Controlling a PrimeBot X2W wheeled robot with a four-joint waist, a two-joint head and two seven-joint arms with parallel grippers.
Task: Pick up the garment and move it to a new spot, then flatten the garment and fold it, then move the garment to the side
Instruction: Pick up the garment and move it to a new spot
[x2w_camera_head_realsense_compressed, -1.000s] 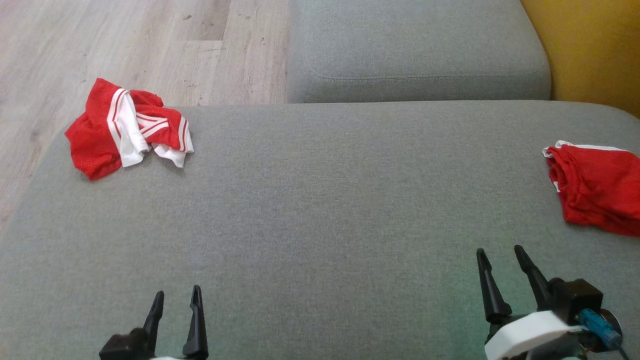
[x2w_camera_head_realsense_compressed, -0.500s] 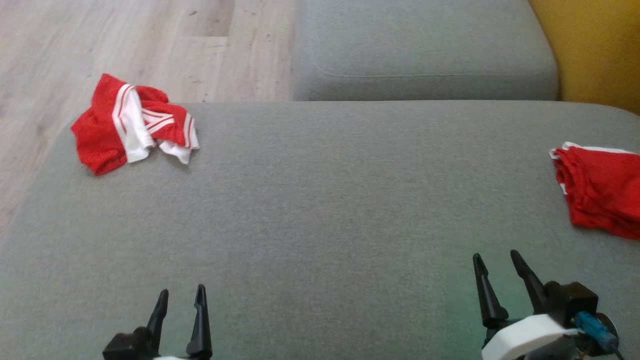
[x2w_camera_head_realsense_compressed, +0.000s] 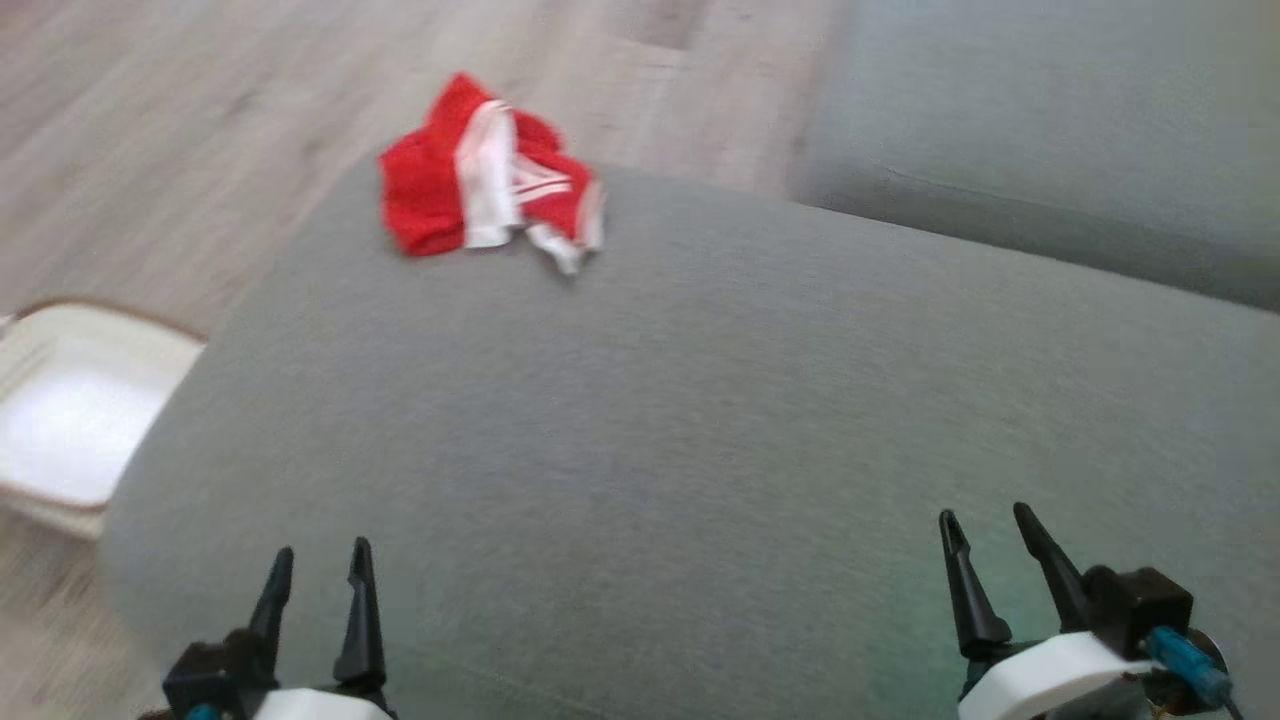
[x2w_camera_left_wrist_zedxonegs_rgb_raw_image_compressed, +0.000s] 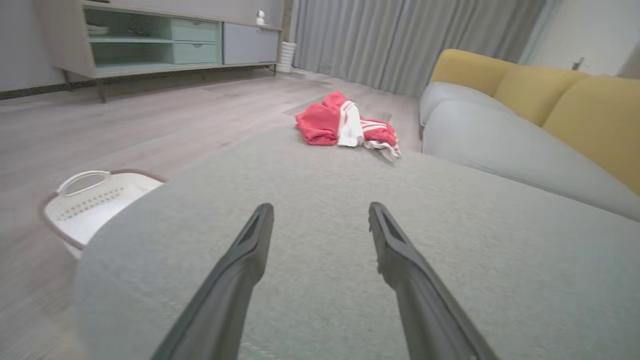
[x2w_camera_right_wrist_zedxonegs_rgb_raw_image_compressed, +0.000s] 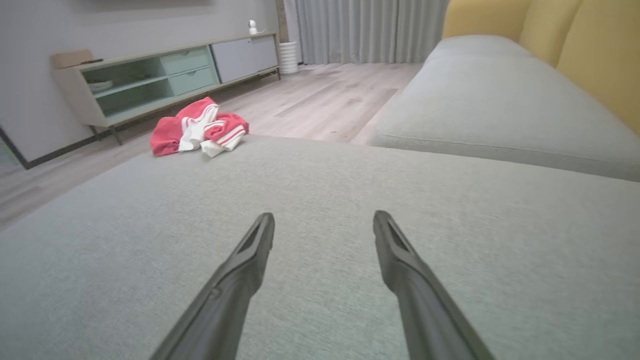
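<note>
A crumpled red garment (x2w_camera_head_realsense_compressed: 485, 178) with white stripes lies at the far left corner of the grey sofa seat (x2w_camera_head_realsense_compressed: 700, 400); it also appears as the garment (x2w_camera_left_wrist_zedxonegs_rgb_raw_image_compressed: 347, 125) in the left wrist view and the garment (x2w_camera_right_wrist_zedxonegs_rgb_raw_image_compressed: 200, 128) in the right wrist view. Over the near left edge of the seat, my left gripper (x2w_camera_head_realsense_compressed: 318, 564) hangs open with nothing between its fingers, far short of the garment. At the lower right my right gripper (x2w_camera_head_realsense_compressed: 983, 528) is open and empty too. Both pairs of fingers (x2w_camera_left_wrist_zedxonegs_rgb_raw_image_compressed: 250, 250) (x2w_camera_right_wrist_zedxonegs_rgb_raw_image_compressed: 250, 250) spread wide above bare fabric.
A white laundry basket (x2w_camera_head_realsense_compressed: 70, 420) stands on the wooden floor left of the sofa, also the basket (x2w_camera_left_wrist_zedxonegs_rgb_raw_image_compressed: 90, 200). A second grey cushion (x2w_camera_head_realsense_compressed: 1050, 170) lies beyond, with yellow backrests (x2w_camera_left_wrist_zedxonegs_rgb_raw_image_compressed: 550, 95). A low cabinet (x2w_camera_right_wrist_zedxonegs_rgb_raw_image_compressed: 165, 75) stands against the far wall.
The head camera has swung left: the garment now sits higher and nearer the middle, the basket has come into view, and the red pile at the right has left the picture. Both grippers stay open.
</note>
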